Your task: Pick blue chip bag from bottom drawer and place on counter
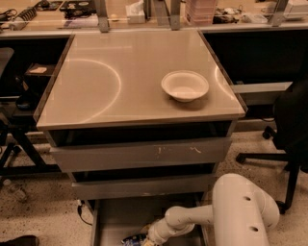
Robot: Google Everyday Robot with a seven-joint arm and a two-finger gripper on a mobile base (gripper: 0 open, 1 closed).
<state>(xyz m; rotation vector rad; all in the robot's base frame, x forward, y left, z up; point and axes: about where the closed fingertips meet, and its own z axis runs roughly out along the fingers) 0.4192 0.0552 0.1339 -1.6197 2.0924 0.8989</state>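
Observation:
The bottom drawer (122,216) stands pulled open at the foot of the cabinet, its grey floor showing. The blue chip bag (133,239) lies in it at the lower frame edge, only its top showing. My white arm reaches down into the drawer from the right, and my gripper (148,240) is right at the bag, mostly cut off by the frame edge. The counter (110,81) is the glossy beige cabinet top above, with faint arc marks.
A white bowl (185,85) sits on the counter's right side. Two shut grey drawer fronts (139,153) are above the open drawer. A black office chair (288,125) stands at the right. A cluttered bench (144,12) runs along the back.

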